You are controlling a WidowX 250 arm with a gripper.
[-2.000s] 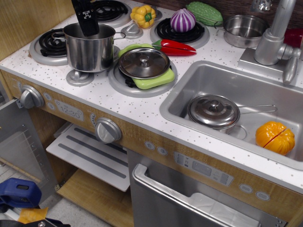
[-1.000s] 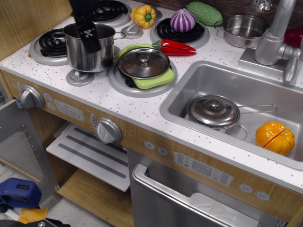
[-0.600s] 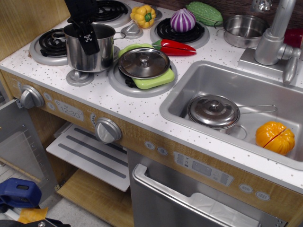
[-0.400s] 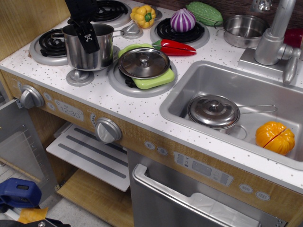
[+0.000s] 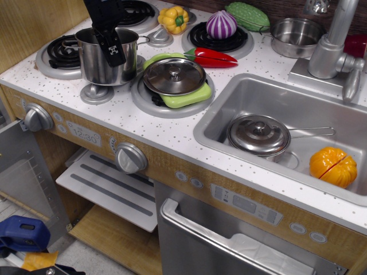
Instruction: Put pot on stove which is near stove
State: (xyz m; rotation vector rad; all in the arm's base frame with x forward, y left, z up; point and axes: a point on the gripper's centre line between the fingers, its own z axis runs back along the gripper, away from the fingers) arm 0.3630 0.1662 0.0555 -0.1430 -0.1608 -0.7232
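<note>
Far left: stove (image 5: 59, 53), coil partly hidden behind the pot (image 5: 106, 60), which stands tilted at the burner's right edge, over a small grey cap (image 5: 96, 93). Black gripper (image 5: 110, 43) cut off at the top edge, one finger (image 5: 113, 50) down the pot's front wall, the other unseen; closed or open, cannot tell. Four burners counted. Further right: one lid (image 5: 174, 76) on a green plate (image 5: 189, 96), one sink (image 5: 229, 94) holding one lidded pan (image 5: 259, 135).
</note>
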